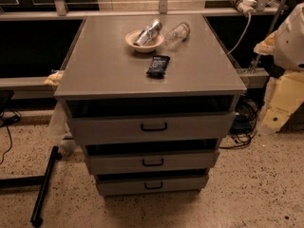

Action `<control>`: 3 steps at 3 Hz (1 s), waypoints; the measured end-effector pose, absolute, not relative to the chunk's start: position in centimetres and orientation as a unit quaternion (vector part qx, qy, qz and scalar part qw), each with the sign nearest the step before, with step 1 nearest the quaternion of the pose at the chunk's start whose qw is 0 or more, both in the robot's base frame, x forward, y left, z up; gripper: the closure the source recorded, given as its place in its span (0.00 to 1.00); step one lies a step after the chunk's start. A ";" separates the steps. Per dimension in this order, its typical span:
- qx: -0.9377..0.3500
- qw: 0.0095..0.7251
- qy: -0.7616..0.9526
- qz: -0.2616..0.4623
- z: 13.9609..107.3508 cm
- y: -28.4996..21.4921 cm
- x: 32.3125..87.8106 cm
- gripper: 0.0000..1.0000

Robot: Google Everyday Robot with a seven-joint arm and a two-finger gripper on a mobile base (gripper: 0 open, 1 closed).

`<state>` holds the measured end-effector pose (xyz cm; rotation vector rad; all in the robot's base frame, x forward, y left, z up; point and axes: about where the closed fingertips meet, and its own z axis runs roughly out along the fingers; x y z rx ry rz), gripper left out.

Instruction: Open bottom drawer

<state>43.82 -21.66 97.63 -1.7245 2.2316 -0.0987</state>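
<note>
The grey cabinet (152, 65) stands in the middle of the camera view with three drawers stacked below its top. The bottom drawer (123, 186) is the lowest and narrowest, with a flat grey front and a small black bar handle (153, 185). A dark gap shows above its front. My gripper (281, 103) is the cream-coloured part at the right edge, beside the cabinet and higher than its top. It is well apart from the bottom drawer and touches nothing on the cabinet.
On the cabinet top are a bowl (142, 44) holding a can, a clear bottle (177, 33) lying down and a dark snack bag (158, 65). The top drawer (109, 127) and middle drawer (118, 163) sit above. A black pole (45, 184) lies on the floor at left; cables (243, 127) at right.
</note>
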 end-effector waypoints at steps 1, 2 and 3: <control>-0.603 0.159 0.781 -0.035 97.6 -21.7 43.8 0.00; -0.603 0.164 0.780 -0.036 97.1 -21.6 43.9 0.18; -0.603 0.174 0.778 -0.030 93.2 -21.5 43.7 0.41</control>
